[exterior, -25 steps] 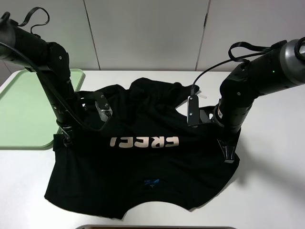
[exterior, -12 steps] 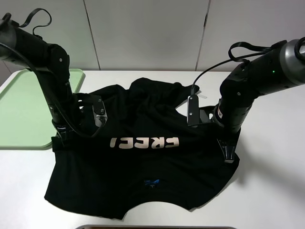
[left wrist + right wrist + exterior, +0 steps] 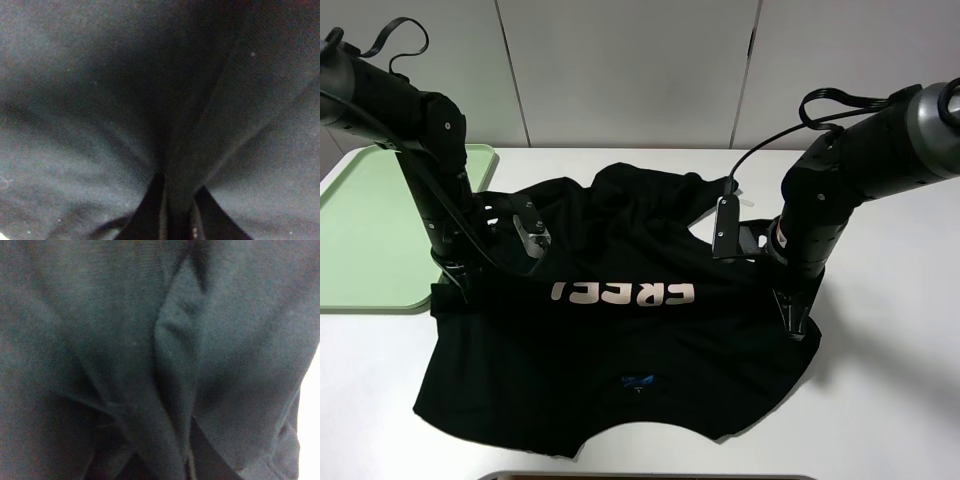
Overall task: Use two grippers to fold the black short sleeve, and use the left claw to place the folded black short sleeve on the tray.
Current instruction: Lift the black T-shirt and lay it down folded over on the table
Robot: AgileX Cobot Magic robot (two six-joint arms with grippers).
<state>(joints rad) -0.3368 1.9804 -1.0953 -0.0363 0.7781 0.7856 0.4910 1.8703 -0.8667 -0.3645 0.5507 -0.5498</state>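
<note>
The black short sleeve (image 3: 620, 350) lies spread on the white table, with its white letters (image 3: 623, 294) upside down and a small blue label (image 3: 638, 381) below them. My left gripper (image 3: 455, 287) points down at the shirt's left edge and is shut on a pinch of black cloth (image 3: 100, 100); its fingers (image 3: 150, 210) meet on a fold. At the shirt's right edge my right gripper (image 3: 792, 318) is also shut on the cloth (image 3: 175, 355). Between the two grips the lettered band looks drawn taut. The pale green tray (image 3: 370, 230) sits to the left, empty.
The white table (image 3: 890, 400) extends past the shirt on the right and front. A dark object (image 3: 640, 477) shows at the near edge. Grey wall panels stand behind. The tray's corner lies close beside my left arm.
My left gripper has closed on the shirt's left edge and shifted slightly left. The lettered band now stretches straighter between the grippers. My right arm has stayed in place.
</note>
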